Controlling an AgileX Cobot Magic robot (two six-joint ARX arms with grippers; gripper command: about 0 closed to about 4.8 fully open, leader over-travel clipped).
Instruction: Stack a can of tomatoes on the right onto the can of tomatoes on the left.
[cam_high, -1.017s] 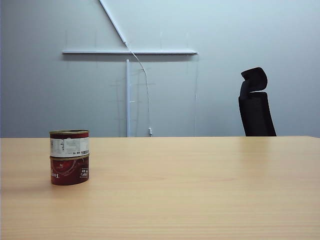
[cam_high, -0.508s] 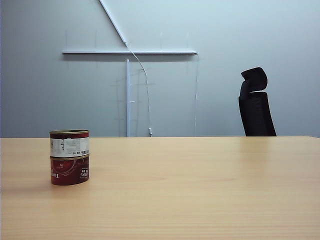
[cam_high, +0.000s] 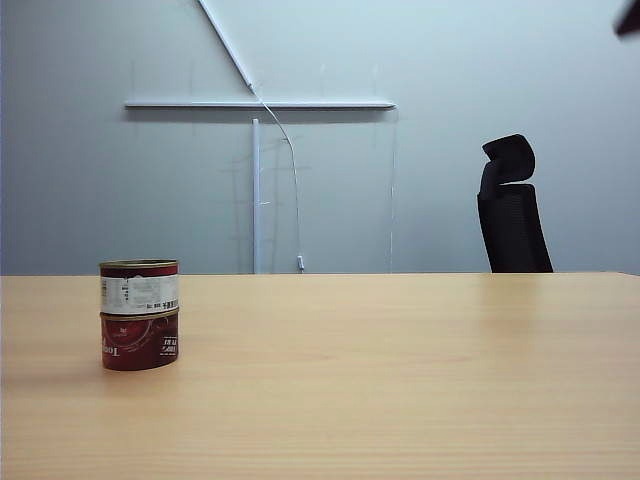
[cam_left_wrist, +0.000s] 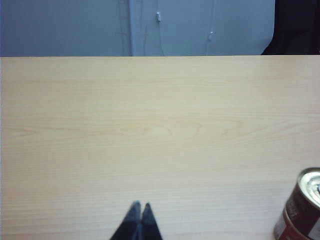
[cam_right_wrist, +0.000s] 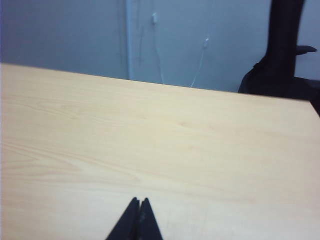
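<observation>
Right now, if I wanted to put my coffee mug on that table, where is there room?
Nearly everywhere. The table lies bare from the stacked tomato cans at the left to its right edge by the black chair. Only the cans' corner is taken. The left gripper and right gripper, both shut, hang over bare wood.

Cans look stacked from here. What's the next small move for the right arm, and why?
Probably just finish pulling the right gripper back to rest and stop. The top can sits squarely on the bottom can at the table's left, untouched. Both the right gripper and the left gripper are shut, empty, over bare wood, so nothing seems left to grasp.
</observation>
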